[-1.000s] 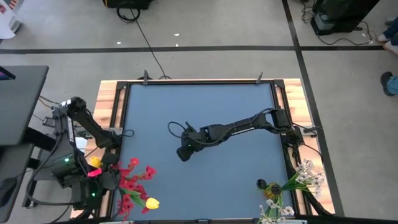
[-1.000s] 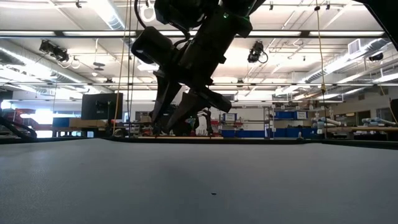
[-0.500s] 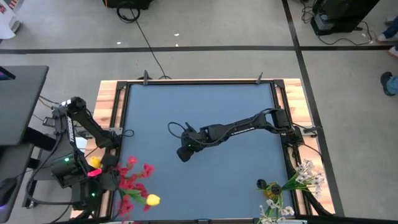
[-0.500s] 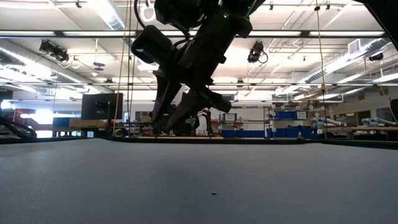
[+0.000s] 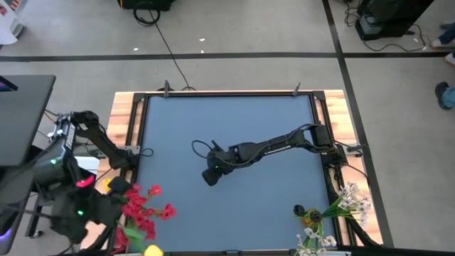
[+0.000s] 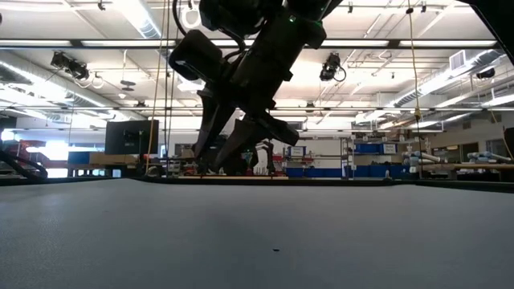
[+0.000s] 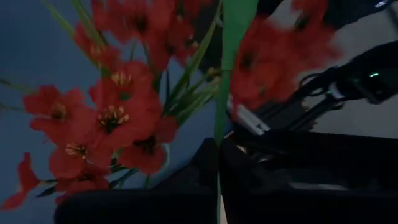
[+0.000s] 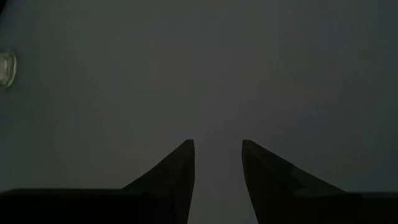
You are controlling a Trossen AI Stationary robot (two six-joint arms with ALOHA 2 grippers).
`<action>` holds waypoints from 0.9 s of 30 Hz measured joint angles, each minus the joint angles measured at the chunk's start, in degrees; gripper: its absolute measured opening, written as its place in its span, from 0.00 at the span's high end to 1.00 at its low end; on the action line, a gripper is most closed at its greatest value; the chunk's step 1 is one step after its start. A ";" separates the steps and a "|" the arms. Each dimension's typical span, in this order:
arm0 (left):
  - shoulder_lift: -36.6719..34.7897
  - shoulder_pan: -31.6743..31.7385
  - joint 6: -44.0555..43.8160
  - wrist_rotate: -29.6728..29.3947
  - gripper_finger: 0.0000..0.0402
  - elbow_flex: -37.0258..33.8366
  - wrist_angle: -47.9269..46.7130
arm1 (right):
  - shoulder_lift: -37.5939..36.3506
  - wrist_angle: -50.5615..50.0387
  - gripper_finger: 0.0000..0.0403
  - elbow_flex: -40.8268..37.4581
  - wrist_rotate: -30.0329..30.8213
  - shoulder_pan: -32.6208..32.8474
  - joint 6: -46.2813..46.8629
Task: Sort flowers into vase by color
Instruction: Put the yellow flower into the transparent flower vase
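A bunch of red flowers (image 5: 142,208) stands at the table's near left corner, with a yellow tulip (image 5: 151,250) by the near edge and another yellow bloom (image 5: 106,185) at the left rim. My left gripper (image 7: 217,149) is among the red blossoms (image 7: 118,118), shut on a green stem. My right gripper (image 5: 211,175) hangs open over the middle of the table, touching nothing (image 8: 217,149). White flower sprays (image 5: 348,203) lie at the near right corner. The vase is hidden from these views. My left gripper pinches a thin green stem (image 7: 219,127) between its two fingers. The stem runs up out of the fingers, past the red blossoms, into a broad green blade (image 7: 236,25). The stem belongs to a yellow tulip, and it is being lifted.
A small dark round thing (image 5: 311,213) sits beside the white sprays. A clear glass object (image 8: 6,68) shows at the edge of the right wrist view. The blue table top (image 5: 234,135) has a wooden rim with a dark frame. Cables hang off the left side.
My left gripper has shut on the green stem and its arm has swung toward the table's left edge. The red bunch and the yellow tulip have shifted toward the near left corner. My right arm has kept still.
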 joint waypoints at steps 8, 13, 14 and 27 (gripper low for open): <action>-0.05 0.01 3.34 -11.05 0.99 11.77 -0.33 | 0.00 3.14 0.65 0.00 -2.02 0.95 0.00; -1.92 -0.03 4.08 -28.29 0.99 16.31 -0.18 | -0.40 17.88 0.65 0.00 -6.69 1.76 -0.99; -2.74 -0.02 3.01 -33.05 0.99 16.34 -0.28 | -1.06 21.54 0.65 0.00 -6.96 1.94 -1.41; -9.35 4.55 -10.74 -50.83 0.99 11.64 -5.03 | -15.14 52.05 0.64 0.06 4.63 3.57 -29.81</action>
